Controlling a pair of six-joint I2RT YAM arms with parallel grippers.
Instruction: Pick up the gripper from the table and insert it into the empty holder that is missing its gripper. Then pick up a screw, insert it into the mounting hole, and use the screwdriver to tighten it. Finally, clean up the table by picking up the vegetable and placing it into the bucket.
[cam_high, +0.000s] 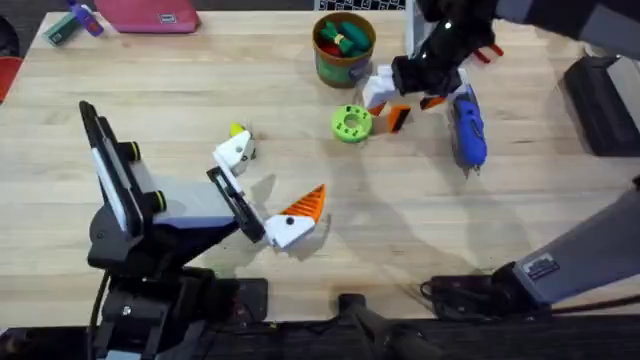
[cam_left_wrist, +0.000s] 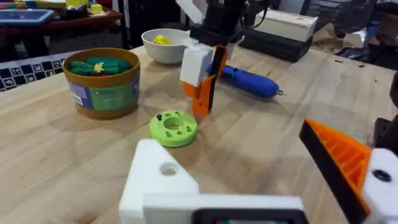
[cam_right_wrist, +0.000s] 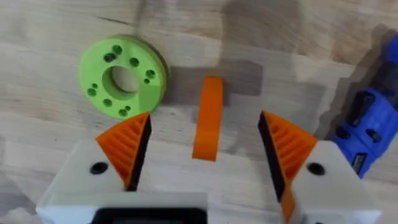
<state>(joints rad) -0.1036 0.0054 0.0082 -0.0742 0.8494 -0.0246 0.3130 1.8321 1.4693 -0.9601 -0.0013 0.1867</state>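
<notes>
The loose orange gripper (cam_right_wrist: 208, 118) lies on the table (cam_high: 200, 80), just right of the green disc. My right gripper (cam_right_wrist: 205, 134) hangs open over it, one orange pad on each side and neither touching; it also shows from above (cam_high: 400, 103). My left gripper (cam_high: 265, 190) is wide open and holds nothing. One of its fingers is the bare white holder (cam_left_wrist: 158, 180) (cam_high: 235, 152); the other carries an orange wedge (cam_left_wrist: 342, 155). The blue screwdriver (cam_high: 467, 125) lies right of my right gripper. A small yellow vegetable (cam_high: 238, 131) sits just behind the holder. The green bucket (cam_high: 343, 47) stands at the back.
A flat green disc with holes (cam_high: 351, 123) lies in front of the bucket, which holds green and red toy pieces. In the left wrist view a white bowl (cam_left_wrist: 165, 46) with a yellow toy stands behind it. Pink and green items lie at the far left edge.
</notes>
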